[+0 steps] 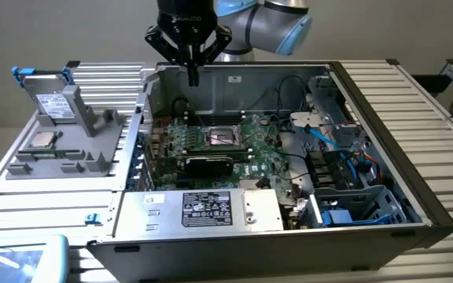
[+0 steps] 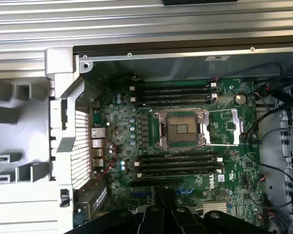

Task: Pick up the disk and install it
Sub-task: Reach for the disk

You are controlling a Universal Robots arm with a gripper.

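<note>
The disk (image 1: pixel 52 100), a silver-grey drive with a white label in a bright blue carrier, stands upright in a slot of the grey fixture (image 1: pixel 85 156) at the exterior view's left. My gripper (image 1: pixel 193 75) hangs above the rear wall of the open computer case (image 1: pixel 400 147), well to the right of the disk and apart from it. Its black fingers are shut with nothing between them. In the wrist view the gripper (image 2: pixel 167 201) hovers over the green motherboard (image 2: pixel 136 141), and part of the grey fixture (image 2: pixel 19 131) shows beside the case.
A small square CPU chip (image 1: pixel 42 140) lies on the fixture below the disk. Inside the case are the CPU socket (image 2: pixel 181 129), a silver box with a black label (image 1: pixel 207 209), blue and black cables (image 1: pixel 329 138) and a drive cage (image 1: pixel 356 206). A pale blue object (image 1: pixel 14 259) sits at the front left.
</note>
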